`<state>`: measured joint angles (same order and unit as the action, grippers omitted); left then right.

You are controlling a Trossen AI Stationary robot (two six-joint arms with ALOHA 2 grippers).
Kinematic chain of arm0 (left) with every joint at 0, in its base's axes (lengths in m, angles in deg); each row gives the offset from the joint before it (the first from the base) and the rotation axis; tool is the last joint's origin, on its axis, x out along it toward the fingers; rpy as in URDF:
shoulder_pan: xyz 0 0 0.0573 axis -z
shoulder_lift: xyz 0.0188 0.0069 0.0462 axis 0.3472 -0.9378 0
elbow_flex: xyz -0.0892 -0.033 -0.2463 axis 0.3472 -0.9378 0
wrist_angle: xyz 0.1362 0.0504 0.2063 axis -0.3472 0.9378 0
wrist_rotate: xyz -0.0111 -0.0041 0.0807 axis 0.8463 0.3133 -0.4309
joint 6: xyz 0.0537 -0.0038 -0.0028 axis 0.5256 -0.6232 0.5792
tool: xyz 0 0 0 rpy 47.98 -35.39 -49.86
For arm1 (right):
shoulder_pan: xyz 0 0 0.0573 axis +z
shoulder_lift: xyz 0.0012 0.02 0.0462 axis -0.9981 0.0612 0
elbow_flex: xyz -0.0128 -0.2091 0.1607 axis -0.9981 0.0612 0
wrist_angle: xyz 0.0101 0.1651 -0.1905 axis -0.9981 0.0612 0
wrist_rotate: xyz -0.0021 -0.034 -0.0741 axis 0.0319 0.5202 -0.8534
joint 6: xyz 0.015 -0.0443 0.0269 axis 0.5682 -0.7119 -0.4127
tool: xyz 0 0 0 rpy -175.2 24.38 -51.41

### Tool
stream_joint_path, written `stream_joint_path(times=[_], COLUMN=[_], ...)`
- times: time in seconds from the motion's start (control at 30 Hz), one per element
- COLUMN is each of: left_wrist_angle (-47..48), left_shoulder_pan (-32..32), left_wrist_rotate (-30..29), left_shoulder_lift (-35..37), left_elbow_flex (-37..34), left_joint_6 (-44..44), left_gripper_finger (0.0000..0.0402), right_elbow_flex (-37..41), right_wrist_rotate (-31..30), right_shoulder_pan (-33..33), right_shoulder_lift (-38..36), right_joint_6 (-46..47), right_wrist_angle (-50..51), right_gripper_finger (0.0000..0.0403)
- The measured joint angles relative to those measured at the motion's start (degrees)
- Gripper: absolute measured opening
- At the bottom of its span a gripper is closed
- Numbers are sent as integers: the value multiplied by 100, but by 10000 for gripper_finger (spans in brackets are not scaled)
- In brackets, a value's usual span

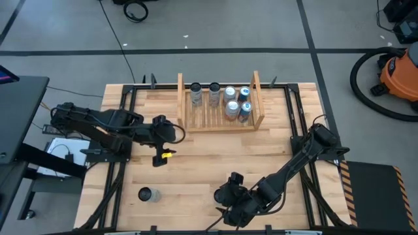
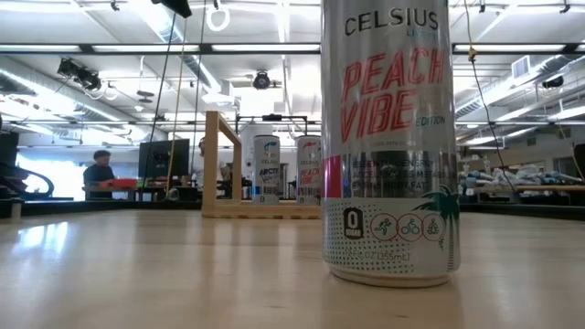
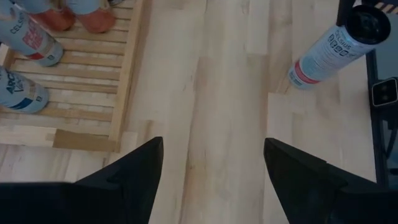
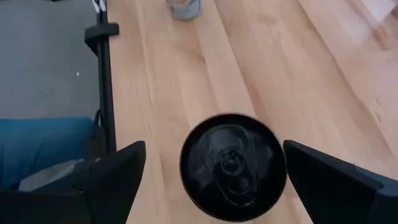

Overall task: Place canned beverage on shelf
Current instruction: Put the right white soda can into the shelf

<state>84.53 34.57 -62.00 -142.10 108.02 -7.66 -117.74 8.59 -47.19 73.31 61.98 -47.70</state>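
The light wooden shelf [image 1: 219, 104] stands at the table's far middle with several cans upright on its slatted base; it also shows in the low view [image 2: 215, 164]. A black-topped can [image 1: 234, 177] stands upright on the table near the front. My right gripper [image 1: 230, 188] is over it, open. In the right wrist view [image 4: 214, 146] the fingers stand on either side of the can's top [image 4: 233, 165] with a gap on the left side only. My left gripper [image 1: 159, 156] is open and empty over bare table left of the shelf, as its wrist view [image 3: 212, 142] shows.
A second can [image 1: 149, 194] stands on the table near the front left; it shows far off in the right wrist view [image 4: 183, 7]. A Celsius can [image 2: 388, 137] stands close to the low camera. Bare wood lies between the shelf and the front cans.
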Motion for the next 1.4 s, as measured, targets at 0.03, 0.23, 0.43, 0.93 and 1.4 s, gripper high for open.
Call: stream_joint_path(times=[0.03,0.23,0.43,0.93,1.4], left_wrist_angle=[-2,-24,-66,-138,-127], left_shoulder_pan=[25,145,149,147,147], left_wrist_rotate=[1,-2,-4,-4,-7], left_shoulder_lift=[0,-2,-2,-2,-2], left_elbow_flex=[0,0,0,0,0], left_joint_6=[-1,-1,4,47,269], left_gripper_finger=[279,279,279,279,279], right_elbow_flex=[0,0,0,-2,9], right_wrist_rotate=[-1,167,339,790,1102], right_shoulder_pan=[1,-16,-92,-435,-1731], right_shoulder_lift=[37,188,266,256,-297], right_joint_6=[18,22,51,314,-1766], right_wrist_angle=[8,24,40,-6,301], right_gripper_finger=[385,385,373,267,267])
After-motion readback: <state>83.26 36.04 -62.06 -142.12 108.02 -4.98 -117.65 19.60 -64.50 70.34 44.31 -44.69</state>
